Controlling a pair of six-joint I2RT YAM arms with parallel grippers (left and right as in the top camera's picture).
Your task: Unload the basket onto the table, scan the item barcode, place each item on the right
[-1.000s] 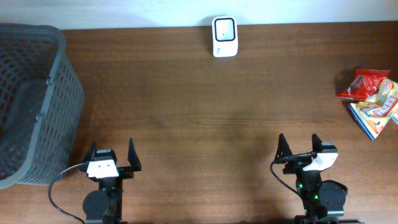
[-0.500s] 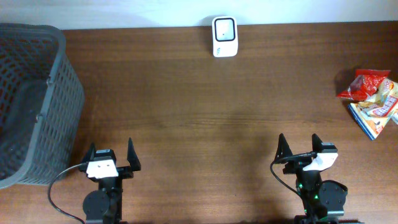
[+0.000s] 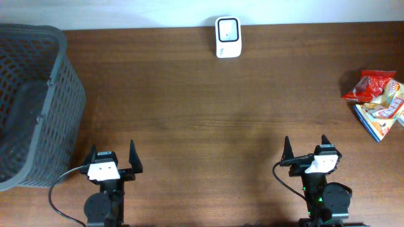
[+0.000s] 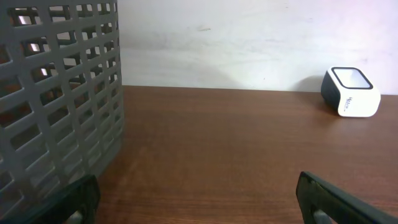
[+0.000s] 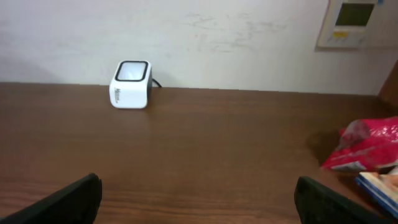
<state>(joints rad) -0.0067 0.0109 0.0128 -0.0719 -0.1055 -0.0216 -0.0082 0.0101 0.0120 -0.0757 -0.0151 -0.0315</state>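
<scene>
A white barcode scanner [image 3: 227,36] stands at the table's far edge, also seen in the left wrist view [image 4: 351,92] and the right wrist view [image 5: 131,84]. The items lie in a pile at the right edge: a red packet [image 3: 369,85] [image 5: 373,146] behind a blue and white packet [image 3: 379,120] [image 5: 382,186]. My left gripper [image 3: 113,151] [image 4: 196,193] is open near the front edge with only bare wood between its fingers. My right gripper [image 3: 305,144] [image 5: 198,190] is also open and empty, well short of the pile.
A dark grey mesh basket [image 3: 38,94] [image 4: 56,93] fills the left side of the table, close to my left gripper. A pale wall rises behind the table's far edge.
My right gripper has turned very slightly in place. The left arm and everything on the table are unchanged.
</scene>
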